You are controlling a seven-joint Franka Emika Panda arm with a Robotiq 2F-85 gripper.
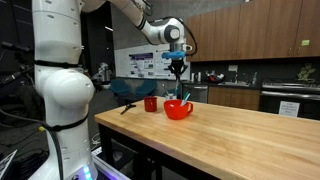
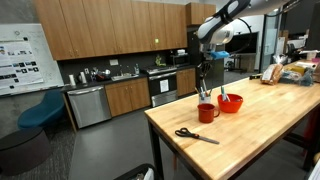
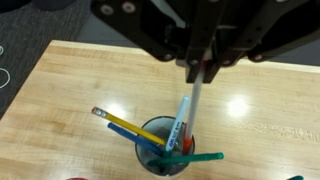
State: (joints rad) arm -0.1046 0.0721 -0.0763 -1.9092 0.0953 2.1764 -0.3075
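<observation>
Clearly, the gripper [image 3: 200, 68] had its jaws drawn narrow on the upper end of a white pen [image 3: 194, 105], in the upper middle of the wrist view. The pen hung almost upright. Its lower end seemed to reach into the clear cup [image 3: 140, 142] at the bottom middle of that frame, among a yellow pencil [image 3: 115, 122], a white marker with blue print [image 3: 181, 128] and a green marker [image 3: 200, 157]. In an exterior view a separate red mug showed left of centre, with a red bowl [image 1: 178, 109] just beside it and scissors [image 1: 127, 106] lying near on the wooden table [image 1: 240, 135].

Several things could have gone wrong from there, in my judgement. The pen was thin and smooth and was pinched only near its top, so it could have swung or slipped between the fingers. Its lower end stood close to the other pens, so a sideways pull could have dragged them. A hard drag against the rim could have tipped the cup, which looked light. The cup stood toward the far end of the table, so spilled pens could have rolled off.
</observation>
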